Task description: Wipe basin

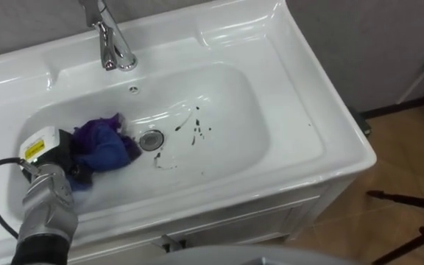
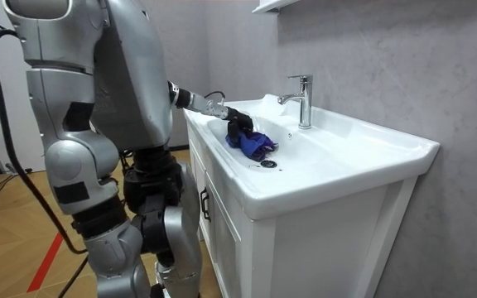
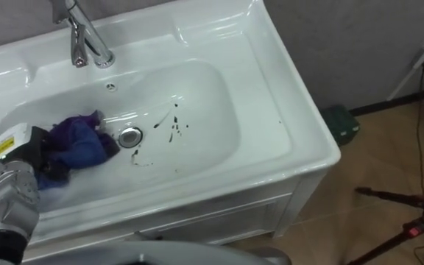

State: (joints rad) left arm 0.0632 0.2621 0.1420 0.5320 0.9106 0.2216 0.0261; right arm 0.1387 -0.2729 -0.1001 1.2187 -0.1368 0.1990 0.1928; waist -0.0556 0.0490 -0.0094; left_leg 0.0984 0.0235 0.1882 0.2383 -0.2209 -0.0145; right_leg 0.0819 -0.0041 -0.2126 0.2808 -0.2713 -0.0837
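- Well, the robot stands upright on the wood floor (image 2: 23, 215), close against the front of a white cabinet (image 2: 305, 240) that carries the basin (image 1: 300, 110).
- Its left arm reaches forward over the near rim and down into the bowl.
- The left hand (image 1: 63, 153) sits low in the bowl on the robot's left side, right against a bunched blue-purple cloth (image 1: 103, 146). The fingers are buried in the folds, so I cannot tell whether they grip it or just press on it.
- The cloth lies crumpled on the bowl's bottom. Its far edge is just beside the drain (image 1: 152, 139), and I cannot tell whether the two touch.
- The round metal drain sits near the middle of the bowl.
- Just past the drain, towards the robot's right, dark marks (image 1: 196, 129) spot the white surface: a few small streaks and dots, plus a thin curved smear nearer the front. The cloth is apart from them.
- At the back of the basin a chrome tap (image 1: 112, 44) stands upright on the ledge, with its spout pointing over the bowl.
- Behind the tap is a grey wall (image 2: 387, 50).
- Off to the robot's right a small dark green box (image 3: 341, 124) lies on the floor close to the cabinet's corner. A black tripod (image 1: 411, 221) stands farther out.
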